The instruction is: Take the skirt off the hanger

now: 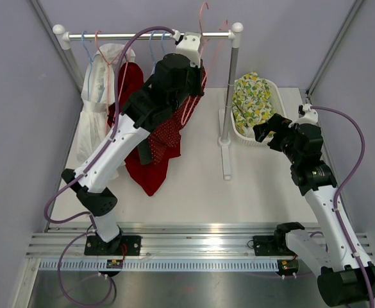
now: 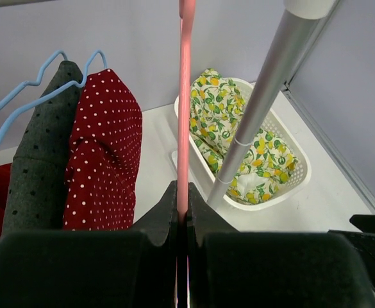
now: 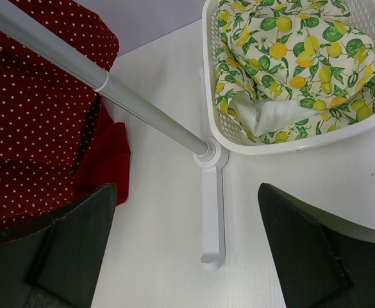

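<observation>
The left gripper (image 2: 182,212) is reaching up to the right end of the silver clothes rail (image 1: 123,36), and its black jaws are clenching the thin pink plastic hanger (image 2: 185,96), whose bar is running straight up from between them. The red white-dotted skirt (image 2: 104,147) is hanging just left of that grip beside a dark grey dotted garment (image 2: 40,160). In the top view it is draping under the left arm, with a plain red garment (image 1: 149,170) trailing onto the white table (image 1: 238,192) below.

The rack's grey upright pole (image 2: 264,96) is standing just right of the pink hanger, leaving only a narrow gap on that side. A white garment (image 1: 100,83) is crowding the rail's left end, near the left wall.

The right gripper (image 3: 187,192) is hovering with its jaws spread wide and gripping nothing, to the right of the rack's white foot (image 3: 213,212). The white slotted plastic basket (image 3: 290,146), holding a lemon-print cloth (image 3: 290,51), is sitting just beyond the foot, near the table's right edge. Bare tabletop is lying open between the foot and the arms' bases.
</observation>
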Controlling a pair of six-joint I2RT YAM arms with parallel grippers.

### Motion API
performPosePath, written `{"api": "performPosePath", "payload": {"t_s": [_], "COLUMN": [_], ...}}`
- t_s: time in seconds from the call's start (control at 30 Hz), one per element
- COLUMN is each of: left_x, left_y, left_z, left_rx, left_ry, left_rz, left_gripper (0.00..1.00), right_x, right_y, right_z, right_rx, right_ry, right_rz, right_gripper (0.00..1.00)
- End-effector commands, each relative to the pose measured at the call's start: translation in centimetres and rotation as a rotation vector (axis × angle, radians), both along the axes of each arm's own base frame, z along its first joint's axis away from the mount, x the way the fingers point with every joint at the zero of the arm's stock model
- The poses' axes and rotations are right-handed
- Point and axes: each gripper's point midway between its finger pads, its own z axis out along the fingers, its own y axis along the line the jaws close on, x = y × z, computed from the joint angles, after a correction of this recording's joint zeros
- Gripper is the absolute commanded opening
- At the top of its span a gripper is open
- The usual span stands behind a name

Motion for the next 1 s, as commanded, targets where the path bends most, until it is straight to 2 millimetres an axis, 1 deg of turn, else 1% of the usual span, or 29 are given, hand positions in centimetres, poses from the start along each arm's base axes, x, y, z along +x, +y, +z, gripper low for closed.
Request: {"api": "performPosePath", "payload": {"t_s": [0.0, 0.07, 0.1, 0.13, 0.17, 0.2, 0.23, 0.27, 0.3, 0.33, 0.37, 0.4, 0.43, 0.47, 0.6, 0.63, 0.67, 0.7, 0.73, 0.77, 0.83, 0.87, 0.9, 0.97], "left_x": [1.3, 1.6, 1.7, 1.7, 1.5, 1.3, 1.1, 0.6, -0.3, -0.6, -1.0, -1.6, -1.8, -2.0, -3.1, -3.6, -3.9, -4.2, -4.6, -5.1, -5.7, -6.2, -6.3, -6.8], "left_y": [-0.5, -1.2, -1.4, -1.6, -1.9, -2.0, -2.5, -2.6, -2.3, -2.3, -2.1, -1.6, -1.5, -1.2, -0.3, 0.2, 0.4, 0.7, 1.0, 1.6, 2.4, 3.1, 3.5, 4.3], "left_z": [1.4, 0.2, -0.1, -1.0, -1.5, -1.9, -4.2, -5.0, -5.3, -5.5, -8.8, -8.4, -8.8, -9.7, -8.4, -7.9, -7.5, -7.5, -7.2, -6.4, -5.8, -4.8, -4.4, -3.3], "left_rx": [-0.080, -0.073, -0.075, -0.067, -0.078, -0.082, -0.059, -0.068, -0.069, -0.086, -0.046, -0.060, -0.060, -0.045, -0.035, -0.034, -0.033, -0.028, -0.029, -0.039, -0.043, -0.055, -0.057, -0.060], "left_ry": [-0.039, -0.011, -0.002, 0.019, 0.037, 0.053, 0.103, 0.124, 0.130, 0.122, 0.175, 0.165, 0.170, 0.186, 0.164, 0.159, 0.153, 0.153, 0.150, 0.133, 0.122, 0.103, 0.093, 0.076], "left_rz": [-0.003, -0.011, -0.014, -0.021, -0.027, -0.033, -0.051, -0.057, -0.064, -0.069, -0.064, -0.063, -0.060, -0.056, -0.060, -0.060, -0.061, -0.060, -0.062, -0.065, -0.058, -0.054, -0.046, -0.040], "left_gripper": [0.00, 0.00, 0.00, 0.00, 0.00, 0.00, 0.00, 0.00, 0.00, 0.00, 0.00, 0.00, 0.00, 0.00, 0.00, 0.05, 0.21, 0.28, 0.38, 0.61, 0.73, 0.79, 0.87, 0.93], "right_x": [-0.5, -0.5, -0.6, -0.6, -0.5, -0.6, -0.6, -0.6, -0.8, -0.9, -1.0, -1.1, -1.2, -1.2, -1.1, -1.1, -1.1, -1.2, -1.3, -1.4, -1.4, -1.3, -1.3, -1.3], "right_y": [0.1, 0.1, 0.1, 0.1, 0.1, 0.1, 0.1, 0.0, 0.0, 0.0, -0.1, -0.2, -0.1, -0.1, 0.3, 0.3, 0.3, 0.3, 0.2, 0.0, -0.1, -0.2, -0.2, -0.2], "right_z": [0.6, 0.4, 0.3, 0.2, 0.2, 0.2, 0.3, 0.4, 0.4, 0.5, 0.5, 0.4, 0.4, 0.4, 0.5, 0.5, 0.7, 0.9, 1.0, 1.1, 1.0, 0.9, 0.9, 0.9], "right_rx": [0.008, 0.007, 0.005, 0.006, 0.005, 0.005, 0.005, 0.006, 0.004, 0.004, 0.004, 0.008, 0.010, 0.017, 0.033, 0.034, 0.032, 0.032, 0.030, 0.025, 0.020, 0.019, 0.016, 0.016], "right_ry": [-0.024, -0.023, -0.020, -0.015, -0.013, -0.010, -0.013, -0.012, -0.009, -0.010, -0.014, -0.017, -0.020, -0.022, -0.011, -0.011, -0.013, -0.021, -0.021, -0.025, -0.023, -0.023, -0.024, -0.019], "right_rz": [0.009, 0.006, 0.007, 0.008, 0.006, 0.008, 0.008, 0.005, 0.003, 0.003, 0.001, -0.004, -0.003, -0.001, 0.015, 0.015, 0.012, 0.013, 0.010, 0.003, -0.005, -0.008, -0.009, -0.010], "right_gripper": [0.99, 0.99, 0.99, 0.99, 0.99, 1.00, 0.99, 1.00, 0.99, 0.99, 0.99, 0.99, 0.99, 0.99, 0.99, 0.99, 0.99, 0.99, 1.00, 0.99, 0.99, 1.00, 0.99, 0.99]}}
